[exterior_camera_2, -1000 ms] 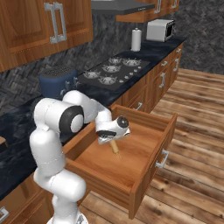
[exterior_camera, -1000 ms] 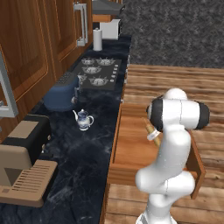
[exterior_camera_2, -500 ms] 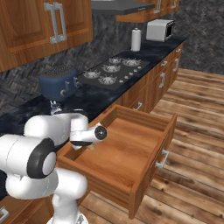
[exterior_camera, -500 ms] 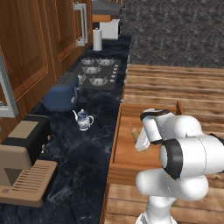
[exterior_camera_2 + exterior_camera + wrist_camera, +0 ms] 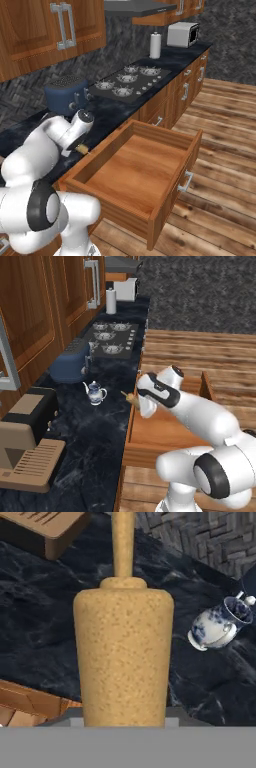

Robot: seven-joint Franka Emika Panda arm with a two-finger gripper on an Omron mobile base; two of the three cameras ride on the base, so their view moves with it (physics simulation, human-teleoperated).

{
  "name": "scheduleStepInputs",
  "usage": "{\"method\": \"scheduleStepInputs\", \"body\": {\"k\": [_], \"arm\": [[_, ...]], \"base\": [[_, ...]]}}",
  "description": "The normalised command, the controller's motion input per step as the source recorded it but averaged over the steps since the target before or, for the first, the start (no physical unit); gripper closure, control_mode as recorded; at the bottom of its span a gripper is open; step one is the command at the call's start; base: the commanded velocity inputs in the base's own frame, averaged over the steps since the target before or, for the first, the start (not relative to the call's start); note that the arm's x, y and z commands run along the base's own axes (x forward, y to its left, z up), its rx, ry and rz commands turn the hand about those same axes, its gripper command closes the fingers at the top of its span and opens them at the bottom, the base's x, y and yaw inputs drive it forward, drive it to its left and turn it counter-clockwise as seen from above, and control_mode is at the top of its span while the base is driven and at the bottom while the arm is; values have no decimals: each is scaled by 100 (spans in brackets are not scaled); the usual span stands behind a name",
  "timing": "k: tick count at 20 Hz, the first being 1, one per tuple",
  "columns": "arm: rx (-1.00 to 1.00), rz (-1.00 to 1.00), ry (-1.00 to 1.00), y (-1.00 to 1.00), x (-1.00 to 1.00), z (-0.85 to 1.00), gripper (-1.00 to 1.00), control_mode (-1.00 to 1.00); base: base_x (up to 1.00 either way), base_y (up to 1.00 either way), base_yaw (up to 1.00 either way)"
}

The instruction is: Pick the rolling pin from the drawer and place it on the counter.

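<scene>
Counter (image 5: 107, 421): dark marbled stone, long. Drawer (image 5: 131, 169) pulled open beside it, its bottom bare. Gripper (image 5: 140, 402) hangs over the counter's front edge, fingers pinching the rolling pin (image 5: 123, 642), which is off the drawer and pointing out over the stone. Small blue-and-white teapot (image 5: 95, 392) stands on the counter nearby.

The white arm bends forward and to its left from the base, its forearm level and the wrist turned toward the dark surface (image 5: 100, 431). The gripper (image 5: 139, 401) sits at the edge between the drawer (image 5: 135, 170) and that surface, its fingers clamped on the rolling pin (image 5: 124, 657), which sticks out past the hand over the surface.
</scene>
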Motion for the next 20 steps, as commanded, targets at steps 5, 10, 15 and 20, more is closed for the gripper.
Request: {"method": "scheduleStepInputs", "body": {"k": [5,10,15,20], "arm": [[-17,32,-3,27,-31,85,100,-100],[-27,29,-19,52,-57,7,100,-100],[-33,31,-22,59,-56,-27,100,-100],[-32,32,-1,42,-4,-53,100,-100]], "base": [[0,0,0],[0,0,0],[0,0,0],[0,0,0]]}}
